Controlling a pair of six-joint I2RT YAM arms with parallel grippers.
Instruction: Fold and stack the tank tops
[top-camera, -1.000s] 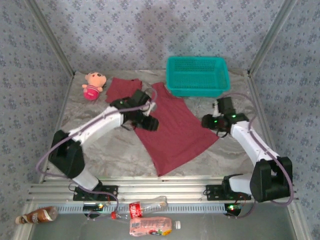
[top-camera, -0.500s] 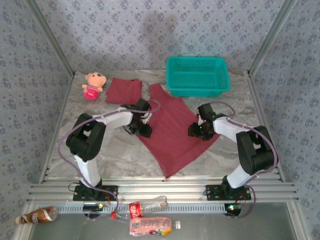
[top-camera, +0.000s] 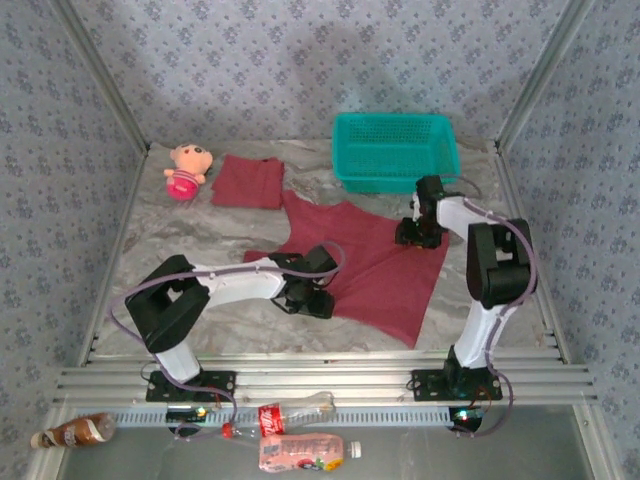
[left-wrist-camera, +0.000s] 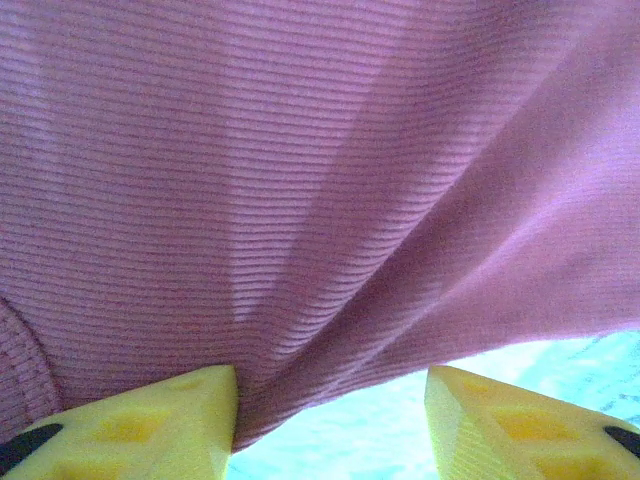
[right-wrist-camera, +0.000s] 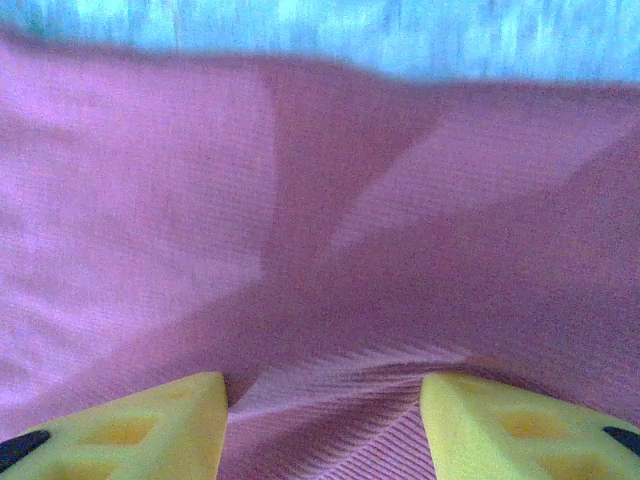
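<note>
Tank top (top-camera: 375, 265) lies spread mid-tabletop (top-camera: 200, 230), with the left claw part open at its near-left edge and the right claw part open at its far-right edge. Another, folded top (top-camera: 248, 182) lies beside a doll (top-camera: 186, 170), left of the basket (top-camera: 395, 150).

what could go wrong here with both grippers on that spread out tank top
1. In both wrist views the cloth bunches between the fingers, so the left gripper or right gripper may get a shallow hold; the spread tank top could slip and crease.
2. The right gripper works close to the teal basket and might nudge it.
3. Pulling the cloth toward the far left could disturb the folded tank top.
</note>
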